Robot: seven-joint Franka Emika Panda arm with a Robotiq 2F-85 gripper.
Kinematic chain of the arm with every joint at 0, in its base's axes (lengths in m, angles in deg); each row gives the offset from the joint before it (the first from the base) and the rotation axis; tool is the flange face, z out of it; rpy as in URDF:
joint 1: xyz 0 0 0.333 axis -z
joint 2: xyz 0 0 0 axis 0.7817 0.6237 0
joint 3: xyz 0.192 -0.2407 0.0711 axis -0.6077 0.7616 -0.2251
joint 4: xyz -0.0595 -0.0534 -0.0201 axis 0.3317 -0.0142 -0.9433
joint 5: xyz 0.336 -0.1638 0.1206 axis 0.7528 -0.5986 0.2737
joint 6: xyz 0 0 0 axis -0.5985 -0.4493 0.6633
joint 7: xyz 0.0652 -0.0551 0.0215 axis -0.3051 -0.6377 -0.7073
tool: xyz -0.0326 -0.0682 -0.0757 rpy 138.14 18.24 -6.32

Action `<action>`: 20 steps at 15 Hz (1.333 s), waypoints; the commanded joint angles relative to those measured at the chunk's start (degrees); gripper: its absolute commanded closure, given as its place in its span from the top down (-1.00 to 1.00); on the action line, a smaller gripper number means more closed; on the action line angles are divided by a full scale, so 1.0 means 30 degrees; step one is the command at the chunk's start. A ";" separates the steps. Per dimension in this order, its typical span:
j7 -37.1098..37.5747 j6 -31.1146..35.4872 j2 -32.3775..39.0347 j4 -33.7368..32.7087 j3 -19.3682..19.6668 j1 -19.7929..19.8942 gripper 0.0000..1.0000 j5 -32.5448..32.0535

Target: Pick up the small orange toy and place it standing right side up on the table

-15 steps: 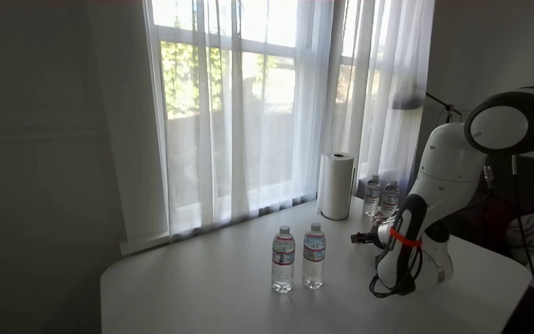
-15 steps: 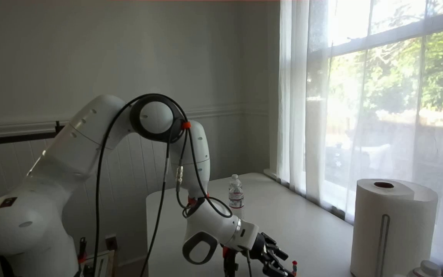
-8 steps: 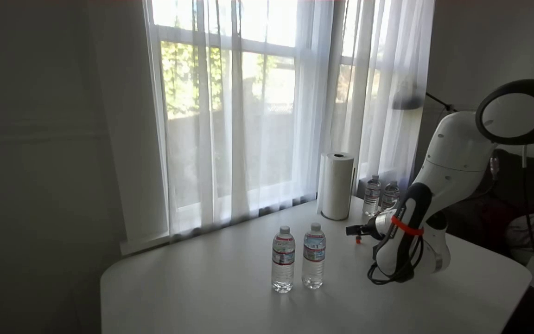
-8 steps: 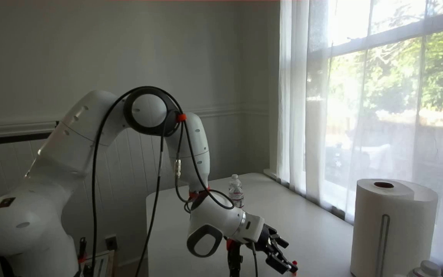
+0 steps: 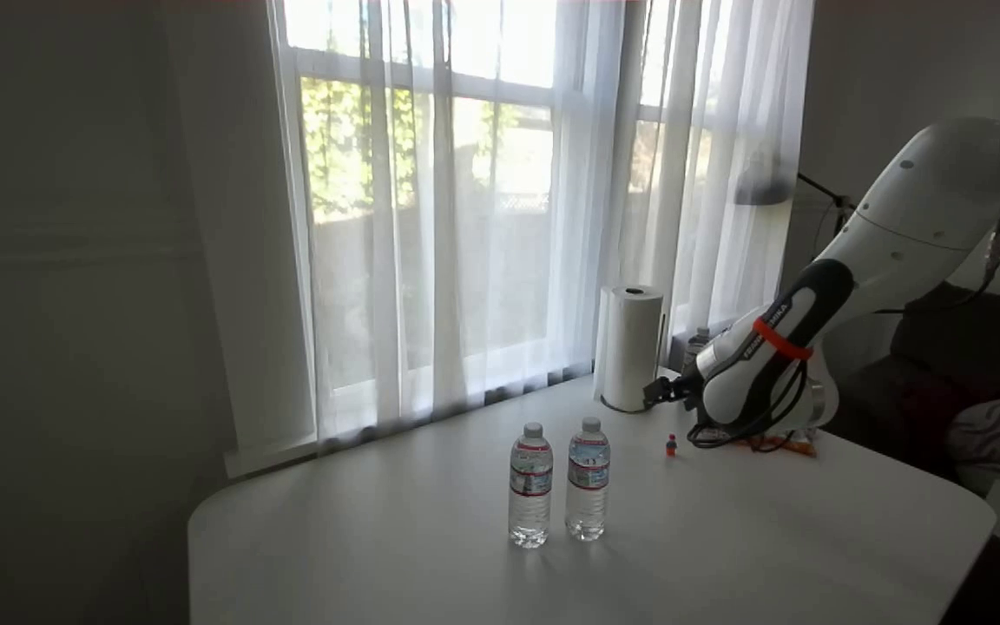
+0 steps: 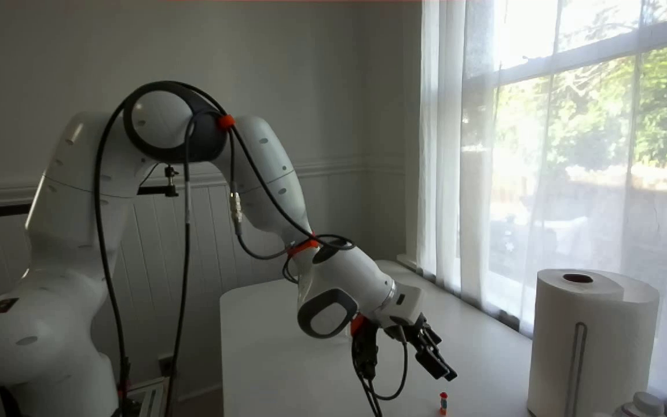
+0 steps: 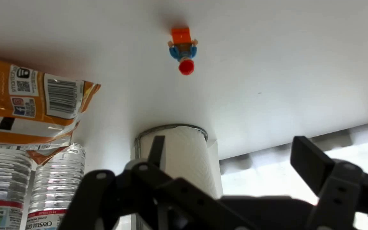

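There's the pale desk [image 5: 361,564], arm [image 5: 765,347] poised over it! In an exterior view a sliver of orange packet [image 5: 798,448] peeks past that arm; the wrist view shows its printed side. The jaws hang wide apart, clear of the small orange toy [image 7: 184,48], upright on the desk!

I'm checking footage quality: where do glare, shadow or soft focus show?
In both exterior views, the window glares white in places and the wall is dim; in the wrist view, a soft shadow falls by the small orange toy, and the gripper is dark and soft-edged.
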 commanded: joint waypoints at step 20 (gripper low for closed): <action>0.1222 -1.3831 -0.2745 -0.3148 0.9368 -0.7264 1.00 -0.4788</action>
